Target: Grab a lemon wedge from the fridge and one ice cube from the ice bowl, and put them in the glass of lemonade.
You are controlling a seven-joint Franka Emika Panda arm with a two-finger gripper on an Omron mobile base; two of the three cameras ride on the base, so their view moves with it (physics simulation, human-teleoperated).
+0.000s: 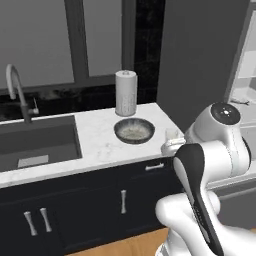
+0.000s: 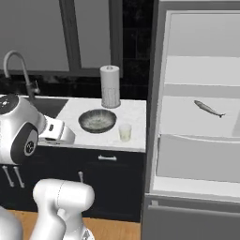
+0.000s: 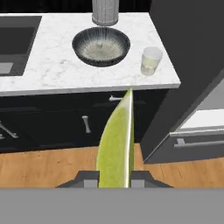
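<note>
Hand view, fridge: my biggest landmark, its dark grey side rises along the right, hard against the end of the counter; in the right base view its door stands open on white shelves, with a slender grey fish lying on one.
Counter: white marble slab over dark navy cabinets, ahead of and below my hand, sink at its far left.
Ice bowl: wide and dark, pale speckled inside, sitting mid-counter just in front of the paper towel roll; near the glass but apart from it.
Glass of lemonade: small clear tumbler with pale yellow liquid, close to the counter's front edge at the fridge end, to the right of the bowl.
Lemon wedge: pinched between my fingertips, a long yellowish-green sliver whose long axis runs straight out from the gripper, its pointed tip reaching toward the counter's front edge.
Key relation: the glass lies beyond the wedge's tip and off to the right, higher up on the counter, so I judge the move is forward, up and slightly right until the tip hangs over the rim.
Gripper state: jaws clamped nearly together on the wedge.
Arm pose: folded in front of the cabinets, hand held out level at about counter height, pointing at the counter; the elbow stands high beside the fridge.
</note>
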